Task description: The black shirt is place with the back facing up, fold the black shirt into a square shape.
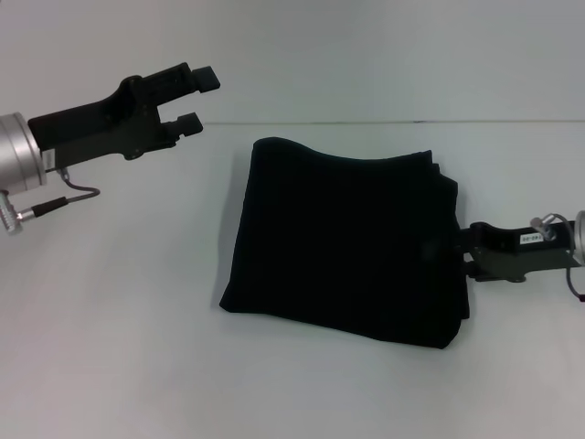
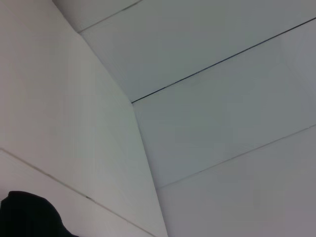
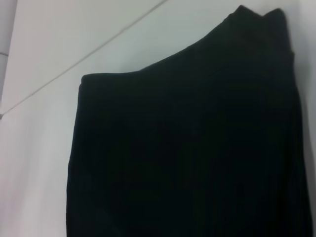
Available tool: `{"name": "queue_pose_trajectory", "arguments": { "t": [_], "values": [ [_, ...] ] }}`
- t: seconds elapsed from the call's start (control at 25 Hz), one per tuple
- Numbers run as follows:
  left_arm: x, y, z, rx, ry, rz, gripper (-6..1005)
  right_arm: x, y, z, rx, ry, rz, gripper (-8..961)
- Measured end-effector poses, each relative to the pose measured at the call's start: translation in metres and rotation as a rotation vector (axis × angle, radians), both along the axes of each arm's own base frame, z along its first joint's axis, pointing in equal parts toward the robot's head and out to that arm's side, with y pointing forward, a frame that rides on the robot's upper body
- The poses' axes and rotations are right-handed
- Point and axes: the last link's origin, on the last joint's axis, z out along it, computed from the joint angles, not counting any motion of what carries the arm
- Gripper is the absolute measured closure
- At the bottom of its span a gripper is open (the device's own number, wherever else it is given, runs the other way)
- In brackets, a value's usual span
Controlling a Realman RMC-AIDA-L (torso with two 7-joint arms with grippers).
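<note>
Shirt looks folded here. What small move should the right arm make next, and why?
Probably move the right gripper further left, in over the plain black soft-fabric shirt, to grip it. The shirt already lies in a roughly square stack on the white table, but the gripper is only at its right edge, and the left gripper hangs open and clear of it.

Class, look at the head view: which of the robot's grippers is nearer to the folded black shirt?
The right. The right gripper sits at the black shirt's right edge, its fingertips hidden against the fabric. The left gripper is raised, open, off beyond the shirt's far-left corner.
</note>
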Motion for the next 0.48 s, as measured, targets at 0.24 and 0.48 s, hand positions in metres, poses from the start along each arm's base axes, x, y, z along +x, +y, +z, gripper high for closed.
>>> {"name": "queue_pose_trajectory", "arguments": {
  "t": [0.24,0.48],
  "values": [
    [-0.002,0.000,-0.003,0.002,-0.001,0.006,121,-0.002,0.001,-0.011,-0.014,-0.033,0.011,338],
    [-0.002,0.000,-0.002,0.005,-0.002,0.006,121,-0.002,0.001,-0.012,-0.012,-0.048,0.016,380]
  ]
}}
